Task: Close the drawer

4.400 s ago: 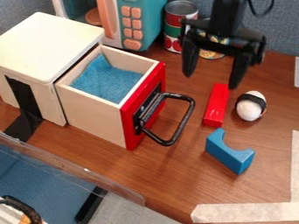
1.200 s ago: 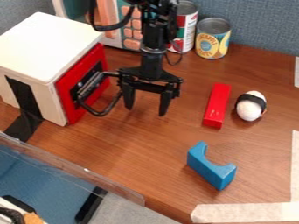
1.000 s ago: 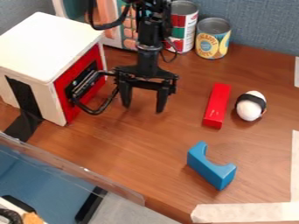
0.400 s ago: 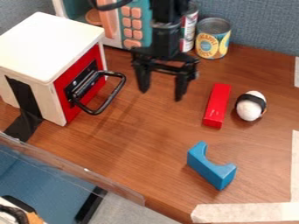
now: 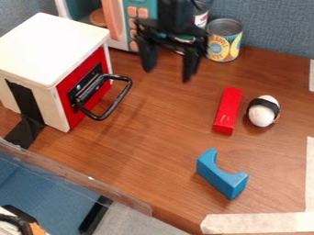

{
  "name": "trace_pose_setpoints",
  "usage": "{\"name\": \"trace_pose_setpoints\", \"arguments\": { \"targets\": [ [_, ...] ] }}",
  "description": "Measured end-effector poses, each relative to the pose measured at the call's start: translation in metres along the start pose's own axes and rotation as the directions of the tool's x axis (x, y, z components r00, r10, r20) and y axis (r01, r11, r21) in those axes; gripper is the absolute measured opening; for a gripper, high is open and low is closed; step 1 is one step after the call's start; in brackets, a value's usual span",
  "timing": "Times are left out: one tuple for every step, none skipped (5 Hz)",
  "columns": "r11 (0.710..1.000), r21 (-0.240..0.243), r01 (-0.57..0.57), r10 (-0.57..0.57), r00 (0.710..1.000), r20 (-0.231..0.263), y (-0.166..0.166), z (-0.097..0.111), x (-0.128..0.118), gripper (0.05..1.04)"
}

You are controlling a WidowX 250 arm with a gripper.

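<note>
A blue-grey fabric partition (image 5: 276,27) backs a brown wood-grain tabletop (image 5: 153,160), where a red-fronted drawer (image 5: 101,64) sits closed at 10 o'clock in a boxy white-topped wooden cabinet (image 5: 52,46), its looped black handle (image 5: 116,106) jutting out. My black two-finger gripper (image 5: 167,76) hangs at 12 o'clock, fingers spread wide with nothing between them, apart from the handle. A long red block (image 5: 228,110) lies at 3 o'clock beside a white egg-shaped object (image 5: 262,114) banded in black; a blue block (image 5: 222,176) with a curved notch rests between 4 and 5 o'clock.
</note>
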State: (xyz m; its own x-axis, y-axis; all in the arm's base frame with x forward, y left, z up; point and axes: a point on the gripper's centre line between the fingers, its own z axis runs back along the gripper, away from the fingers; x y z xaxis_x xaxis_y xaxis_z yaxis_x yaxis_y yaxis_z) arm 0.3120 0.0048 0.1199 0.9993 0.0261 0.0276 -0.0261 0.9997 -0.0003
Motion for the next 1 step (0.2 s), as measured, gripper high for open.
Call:
{"name": "trace_pose_setpoints", "arguments": {
  "targets": [
    [0.999, 0.004, -0.043, 0.042, 0.997, 0.066, 0.0207, 0.0304, -0.0103, 0.999]
  ]
}}
